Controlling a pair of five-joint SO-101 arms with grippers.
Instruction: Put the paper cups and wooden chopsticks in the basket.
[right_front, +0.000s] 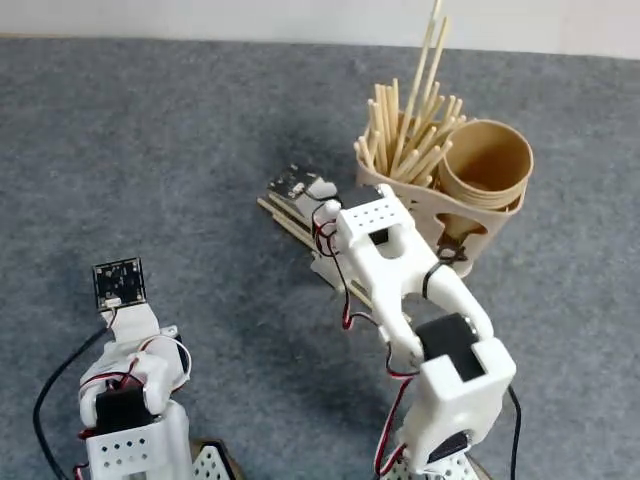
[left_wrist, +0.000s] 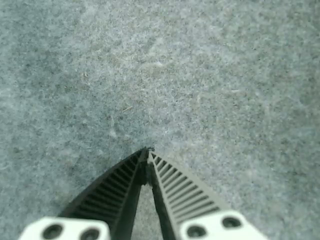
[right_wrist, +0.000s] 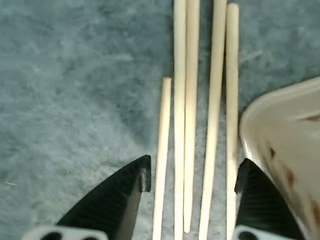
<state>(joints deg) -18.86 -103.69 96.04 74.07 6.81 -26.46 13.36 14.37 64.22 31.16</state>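
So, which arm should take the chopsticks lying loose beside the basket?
Right. The right gripper is open and straddles the loose chopsticks, which lie close beside the basket. The left gripper is shut over bare mat, well away from them in the high view.

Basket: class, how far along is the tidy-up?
Done: paper cups and many chopsticks stand in the basket. In hand: the open right gripper straddles loose chopsticks on the mat, none gripped yet. Left: moving those into the basket.
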